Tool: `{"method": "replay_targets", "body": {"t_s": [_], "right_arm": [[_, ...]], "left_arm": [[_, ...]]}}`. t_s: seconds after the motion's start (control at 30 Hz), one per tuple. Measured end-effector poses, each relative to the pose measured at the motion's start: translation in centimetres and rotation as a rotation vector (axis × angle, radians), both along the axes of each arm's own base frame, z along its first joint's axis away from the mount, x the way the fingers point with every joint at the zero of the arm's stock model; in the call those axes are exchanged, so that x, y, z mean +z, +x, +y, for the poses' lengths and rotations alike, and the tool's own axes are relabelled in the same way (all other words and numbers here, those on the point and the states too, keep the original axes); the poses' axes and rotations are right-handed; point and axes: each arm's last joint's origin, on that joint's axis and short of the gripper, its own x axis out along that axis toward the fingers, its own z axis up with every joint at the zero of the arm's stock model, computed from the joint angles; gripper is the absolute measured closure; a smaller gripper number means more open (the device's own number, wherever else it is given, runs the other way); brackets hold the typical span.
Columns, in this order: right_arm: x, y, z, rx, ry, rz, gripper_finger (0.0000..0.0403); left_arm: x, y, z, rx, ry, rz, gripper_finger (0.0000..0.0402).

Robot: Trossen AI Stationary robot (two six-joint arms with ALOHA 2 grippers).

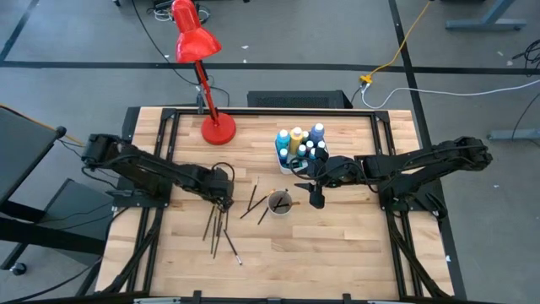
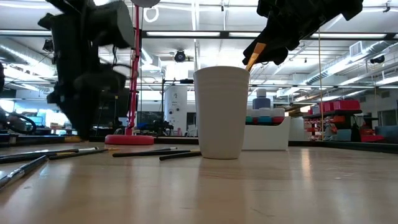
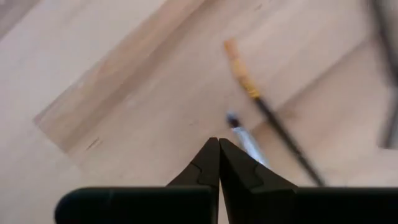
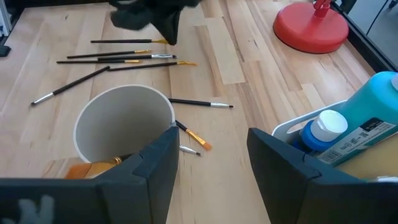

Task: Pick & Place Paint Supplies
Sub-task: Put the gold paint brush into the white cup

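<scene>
1. Two arms are over the counter (image 1: pixel 337 245). The left fingers (image 3: pixel 219 163) are pressed tight together with no gap, low over the scattered brushes (image 1: pixel 221 226). No handle shows between the tips, so probably nothing is caught.
2. One silver-tipped brush (image 3: pixel 245 135) lies just ahead of those tips, and a black one with a yellow ferrule (image 3: pixel 273 118) lies beside it; both are flat on the wood.
3. Right fingers (image 4: pixel 211 155) are partly open, empty, hovering above the cup (image 4: pixel 124 124) rim. Likely just let go there: an orange-tipped brush (image 4: pixel 93 168) sits in the cup.
4. Bottles (image 1: pixel 299 143) stand packed in the white tray (image 4: pixel 292 127), just beside the right fingers.
5. More brushes (image 4: pixel 118 57) lie well ahead of the right fingers, by the left arm.
</scene>
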Motion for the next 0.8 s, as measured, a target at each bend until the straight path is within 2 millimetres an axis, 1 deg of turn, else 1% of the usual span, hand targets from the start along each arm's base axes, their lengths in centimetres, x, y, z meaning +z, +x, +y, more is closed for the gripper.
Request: {"method": "replay_targets", "body": {"t_s": [0.13, 0.23, 0.37, 0.5, 0.63, 0.73, 0.8], "right_arm": [[0.1, 0.1, 0.0, 0.0, 0.001, -0.017, 0.0208], [0.3, 0.2, 0.0, 0.0, 0.002, -0.031, 0.0208], [0.3, 0.2, 0.0, 0.0, 0.003, -0.038, 0.0208], [0.3, 0.2, 0.0, 0.0, 0.003, -0.041, 0.0208], [0.4, 0.2, 0.0, 0.0, 0.003, -0.043, 0.0208], [0.4, 0.2, 0.0, 0.0, 0.003, -0.044, 0.0208], [0.4, 0.2, 0.0, 0.0, 0.003, -0.044, 0.0208]], "left_arm": [[2.9, -0.6, 0.3, 0.01, 0.06, -0.163, 0.0396], [6.2, -0.8, 0.6, -0.015, 0.16, -0.325, 0.0397], [10.9, -1.1, 0.6, -0.085, 0.361, -0.571, 0.0396], [14.6, -1.1, 0.4, -0.191, 0.524, -0.793, 0.0397], [16.8, -0.7, 0.3, -0.291, 0.69, -0.928, 0.0396], [17.7, 0.1, 0.2, -0.344, 0.824, -0.976, 0.0398], [17.5, 1.0, 0.0, -0.384, 0.896, -0.968, 0.0397]]}}
